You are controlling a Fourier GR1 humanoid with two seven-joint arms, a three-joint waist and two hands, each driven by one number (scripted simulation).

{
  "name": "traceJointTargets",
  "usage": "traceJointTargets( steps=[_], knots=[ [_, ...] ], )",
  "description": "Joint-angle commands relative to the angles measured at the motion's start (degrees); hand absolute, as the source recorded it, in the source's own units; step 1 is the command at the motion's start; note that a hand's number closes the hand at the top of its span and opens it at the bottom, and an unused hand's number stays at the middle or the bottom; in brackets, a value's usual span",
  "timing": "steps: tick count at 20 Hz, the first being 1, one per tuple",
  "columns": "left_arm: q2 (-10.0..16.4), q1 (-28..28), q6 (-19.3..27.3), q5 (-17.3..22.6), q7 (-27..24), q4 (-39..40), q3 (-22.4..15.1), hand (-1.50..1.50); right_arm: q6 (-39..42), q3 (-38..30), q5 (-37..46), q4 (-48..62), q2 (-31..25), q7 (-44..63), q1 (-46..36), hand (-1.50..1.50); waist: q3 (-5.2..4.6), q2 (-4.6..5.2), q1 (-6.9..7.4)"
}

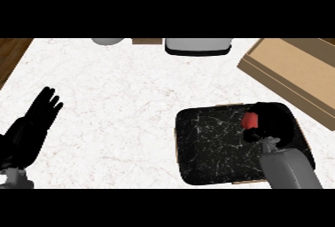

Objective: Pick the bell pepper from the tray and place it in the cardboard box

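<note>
A red bell pepper point(249, 120) lies at the upper right of the black marbled tray point(212, 146). My right hand point(270, 122) is over the tray with its fingers curled around the pepper, hiding most of it. The cardboard box point(294, 71) stands at the far right of the counter, beyond the tray, tilted at an angle. At the left edge of the view my left hand point(36, 119) rests open, fingers pointing up.
A white and dark appliance point(197, 46) stands at the counter's back edge, with a pale rounded object point(108, 41) to its left. Dark wood floor point(13, 53) shows past the counter's left edge. White marbled counter point(124, 102) spreads between the tray and my left hand.
</note>
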Motion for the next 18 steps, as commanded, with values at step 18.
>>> traceJointTargets(
  steps=[18],
  knots=[
    [-1.24, -4.53, -0.97, -1.99, 1.72, 1.25, 0.83, 0.0, 7.98, 5.77, -3.95, 15.67, -11.17, -41.81, -13.0, 1.5, 0.12, 0.51, 1.41]
  ],
)
